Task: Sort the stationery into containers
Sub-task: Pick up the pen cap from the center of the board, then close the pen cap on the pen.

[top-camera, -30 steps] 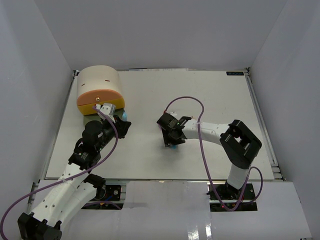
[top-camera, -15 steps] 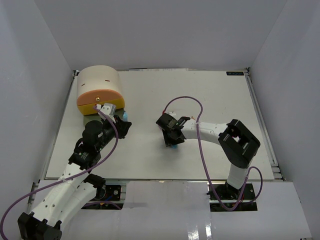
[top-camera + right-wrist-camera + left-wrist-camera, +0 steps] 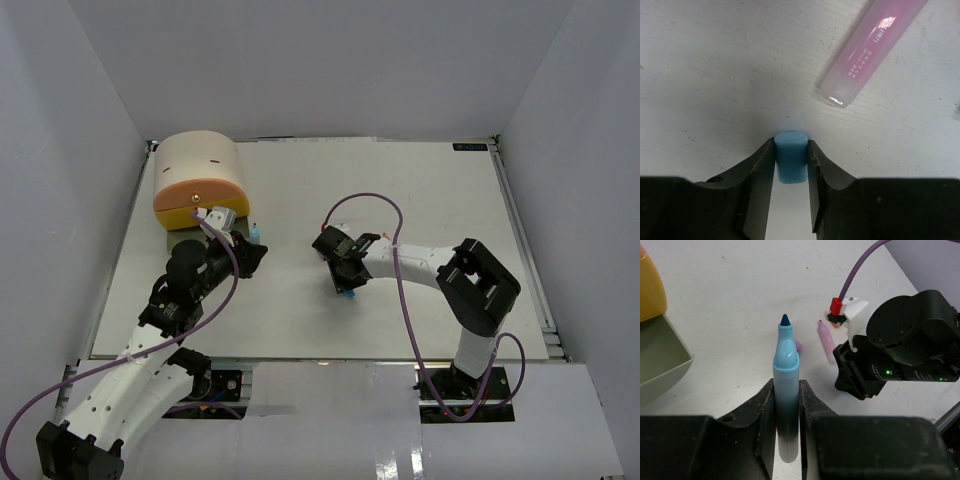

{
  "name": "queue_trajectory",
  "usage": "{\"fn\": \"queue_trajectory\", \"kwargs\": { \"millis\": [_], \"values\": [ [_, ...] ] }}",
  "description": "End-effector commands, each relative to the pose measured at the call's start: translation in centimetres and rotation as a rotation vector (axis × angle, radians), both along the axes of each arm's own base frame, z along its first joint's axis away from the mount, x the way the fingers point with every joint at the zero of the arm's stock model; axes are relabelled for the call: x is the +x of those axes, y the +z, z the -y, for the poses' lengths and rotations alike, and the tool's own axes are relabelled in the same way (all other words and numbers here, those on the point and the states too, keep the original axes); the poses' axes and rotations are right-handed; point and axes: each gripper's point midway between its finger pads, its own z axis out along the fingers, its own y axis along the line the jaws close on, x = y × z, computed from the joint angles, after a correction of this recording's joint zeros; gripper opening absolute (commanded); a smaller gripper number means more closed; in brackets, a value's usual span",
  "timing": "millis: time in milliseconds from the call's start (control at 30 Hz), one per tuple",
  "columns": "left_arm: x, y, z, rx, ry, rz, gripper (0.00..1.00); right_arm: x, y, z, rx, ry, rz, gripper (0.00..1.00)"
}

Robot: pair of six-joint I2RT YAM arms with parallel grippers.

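The blue marker cap (image 3: 791, 162) is lying on the table (image 3: 440, 190), well out to the right of the cabinet (image 3: 197, 170) and somewhat nearer my bases than the cabinet's front. I am nipping it with my right pincer (image 3: 791, 167): the jaws are standing narrow, one pad pressing each long side, and only the cap's far end is poking past the tips. It is resting on the surface, not lifted. A pink marker (image 3: 872, 50) is lying near the cap without touching it.

Just in front of the cabinet, my left pincer (image 3: 786, 392) is clamping a blue marker (image 3: 785, 365) by its barrel, tip pointing ahead. It is hovering beside the pulled-out grey-green drawer (image 3: 660, 360), which is jutting from under the yellow drawer (image 3: 650, 290).

What I am worrying about: the cap is small, so a squeeze off its middle may be enough to pop it out of the jaws as I am raising it. A sideways drag could also knock the pink marker rolling farther from the cabinet. And my left arm is filling the space before the cabinet, so bringing the cap there at the same time is risking a bump between my wrists. The long marker could tilt and catch the drawer wall.
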Motion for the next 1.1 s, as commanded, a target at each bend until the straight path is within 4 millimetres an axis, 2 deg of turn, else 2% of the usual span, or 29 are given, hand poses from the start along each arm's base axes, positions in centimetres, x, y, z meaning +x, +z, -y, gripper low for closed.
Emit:
{"fn": "queue_trajectory", "kwargs": {
  "millis": [0,100,200,300,433,467,500,600,667,733,800,867,967,1067],
  "values": [
    [-0.4,0.8,0.8,-0.016,-0.062,0.043,0.06,0.0,1.6,-0.9,0.025,0.029,0.016,0.28],
    [-0.9,1.2,1.5,-0.028,-0.111,0.065,0.06,0.1,3.2,-1.3,0.049,0.039,0.041,0.23],
    [-1.5,1.7,2.1,-0.037,-0.164,0.095,0.06,1.0,6.9,-2.3,0.118,0.045,0.135,0.21],
    [-2.1,2.1,2.5,-0.045,-0.205,0.126,0.06,2.1,12.5,-4.0,0.241,0.061,0.259,0.19],
    [-2.9,2.6,3.1,-0.062,-0.262,0.154,0.06,2.8,21.8,-6.2,0.491,0.096,0.459,0.16],
    [-3.0,2.7,3.2,-0.064,-0.268,0.158,0.06,2.8,23.4,-6.6,0.538,0.104,0.496,0.16],
    [-3.1,2.8,3.2,-0.068,-0.275,0.166,0.06,3.1,26.6,-7.0,0.622,0.109,0.571,0.15],
    [-3.4,2.5,3.5,-0.07,-0.301,0.158,0.06,3.6,31.3,-7.4,0.742,0.105,0.689,0.15],
    [-3.6,2.5,3.6,-0.07,-0.314,0.157,0.06,3.8,33.6,-7.3,0.789,0.101,0.75,0.15],
    [-3.5,3.2,3.8,-0.078,-0.32,0.189,0.07,3.9,36.4,-7.7,0.874,0.104,0.807,0.15],
    [-3.6,3.3,3.8,-0.082,-0.326,0.196,0.07,3.6,38.3,-8.4,0.953,0.119,0.842,0.15],
    [-3.7,3.4,3.8,-0.083,-0.326,0.203,0.07,3.2,39.2,-9.2,0.999,0.13,0.852,0.15],
    [-3.6,3.5,3.8,-0.086,-0.324,0.206,0.07,2.8,40.4,-10.6,1.05,0.139,0.875,0.14],
    [-3.6,3.5,3.8,-0.087,-0.321,0.206,0.07,2.1,40.5,-12.1,1.08,0.151,0.879,0.14]
  ]
}}
